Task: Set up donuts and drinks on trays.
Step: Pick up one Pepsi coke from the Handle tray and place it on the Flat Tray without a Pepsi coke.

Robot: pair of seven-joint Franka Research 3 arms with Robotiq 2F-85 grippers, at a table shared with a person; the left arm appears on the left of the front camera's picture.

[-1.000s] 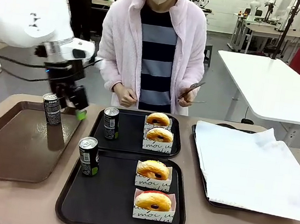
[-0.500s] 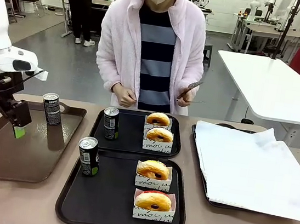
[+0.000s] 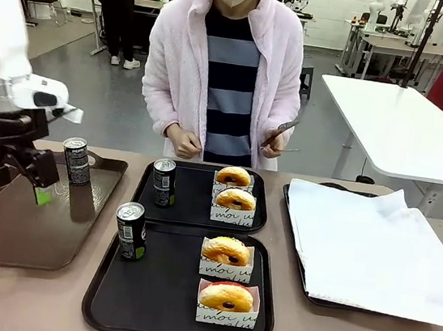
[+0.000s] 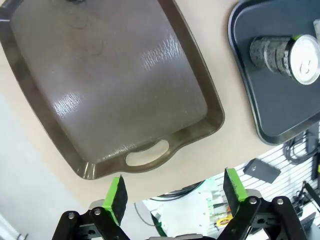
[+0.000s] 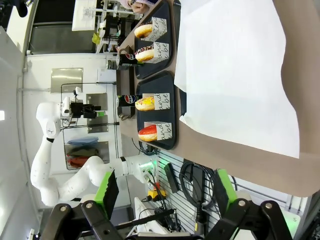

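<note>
Since a second ago the left gripper point(image 3: 28, 177) has backed well off the spare can point(image 3: 76, 160) on the brown tray point(image 3: 1, 222), swinging out to the robot's left and then drifting a touch back in, and the can hasn't budged. Jaws are wide open and empty; the left wrist view shows the green pads point(image 4: 116, 198) apart over the tray's handle end. Right gripper point(image 5: 162, 192) is parked off to the side, also spread open with nothing in it. Setup looks pretty much done, honestly: the far black tray point(image 3: 199, 196) has one can point(image 3: 164, 182) plus two sleeved donuts point(image 3: 235, 193), the near black tray point(image 3: 181, 284) has a can point(image 3: 130, 230) and two more donuts point(image 3: 226, 274). If that spare can is the next target, it's standing upright, long axis vertical, just off to the right of the left jaws and slightly farther across the worktop, so the left arm is way closer than the right. The person's hands point(image 3: 184, 140) hang at the far edge, clear of everything.
</note>
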